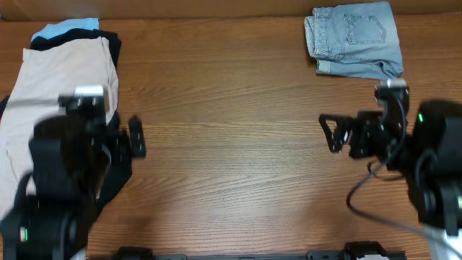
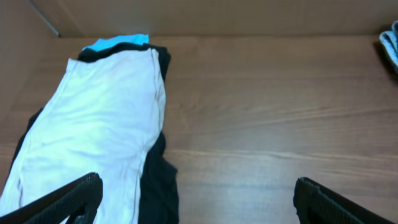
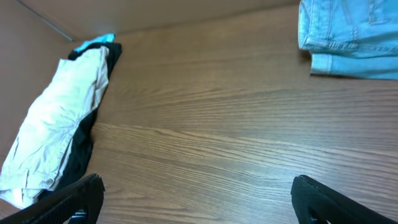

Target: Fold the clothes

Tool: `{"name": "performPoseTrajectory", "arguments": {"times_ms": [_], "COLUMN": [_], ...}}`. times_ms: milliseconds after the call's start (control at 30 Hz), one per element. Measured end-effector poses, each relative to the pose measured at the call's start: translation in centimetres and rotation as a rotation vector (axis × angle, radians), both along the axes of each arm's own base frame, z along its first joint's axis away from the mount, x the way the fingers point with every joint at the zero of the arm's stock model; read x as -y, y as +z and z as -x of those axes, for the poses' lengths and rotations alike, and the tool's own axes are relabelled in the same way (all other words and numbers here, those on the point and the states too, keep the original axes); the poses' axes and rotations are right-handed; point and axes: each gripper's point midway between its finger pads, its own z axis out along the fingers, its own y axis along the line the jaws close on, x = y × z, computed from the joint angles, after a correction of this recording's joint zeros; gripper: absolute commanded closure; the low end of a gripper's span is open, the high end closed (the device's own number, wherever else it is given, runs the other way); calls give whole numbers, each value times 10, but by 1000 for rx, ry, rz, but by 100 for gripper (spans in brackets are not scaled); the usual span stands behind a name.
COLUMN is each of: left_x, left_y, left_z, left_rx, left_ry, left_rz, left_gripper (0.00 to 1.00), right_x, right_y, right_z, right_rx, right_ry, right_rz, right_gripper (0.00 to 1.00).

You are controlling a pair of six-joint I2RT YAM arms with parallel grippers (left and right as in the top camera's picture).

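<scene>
While the left gripper (image 2: 199, 202) and right gripper (image 3: 199, 202) both hang with jaws spread wide, the beige shorts (image 1: 68, 79) lie at the table (image 1: 231, 144)'s left (atop black garments (image 2: 158, 186)).

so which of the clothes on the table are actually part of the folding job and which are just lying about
Part of the job:
- beige shorts, lying on top of the pile at the left, not yet folded

Just lying about:
- denim shorts, already folded, far right corner
- black garments, under the beige shorts
- light-blue cloth, peeking out at the pile's far end
</scene>
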Motion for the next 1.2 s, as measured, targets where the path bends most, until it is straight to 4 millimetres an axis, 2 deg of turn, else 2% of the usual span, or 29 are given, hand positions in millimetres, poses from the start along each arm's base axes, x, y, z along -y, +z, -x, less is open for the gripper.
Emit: {"name": "performPoseTrajectory", "arguments": {"times_ms": [100,200,300,433,533,633,833,1000,1200], "left_x": [2,-6,-31,-86,-131,-177,-255,-301,-342], "left_y": [-3,-13,-32,-65,-89,-104,-136,-177,-233], "left_z": [-25,-51,-78,-101,-106,-111,-122,-121,-93], "left_rx": [-105,-199,-284,-363,-393,-371,-317,-336,-447], "left_ry": [-39,-44,3,122,221,312,443,518,565], "left_rz": [-10,13,73,176,240,266,278,302,301], "left_gripper": [0,0,0,0,0,0,0,0,0], "right_x": [-2,-5,-9,-11,-12,-12,-12,-9,-1], "right_y": [-16,-31,-43,-53,-54,-54,-54,-61,-69], "right_z": [-14,-23,-29,-30,-29,-29,-28,-21,-17], "right_rx": [-69,-127,-177,-224,-229,-230,-235,-276,-309], "right_ry": [9,21,37,46,49,51,51,39,3], "right_rz": [-4,-14,-29,-40,-43,-45,-45,-33,8], "right_gripper": [0,0,0,0,0,0,0,0,0]}}
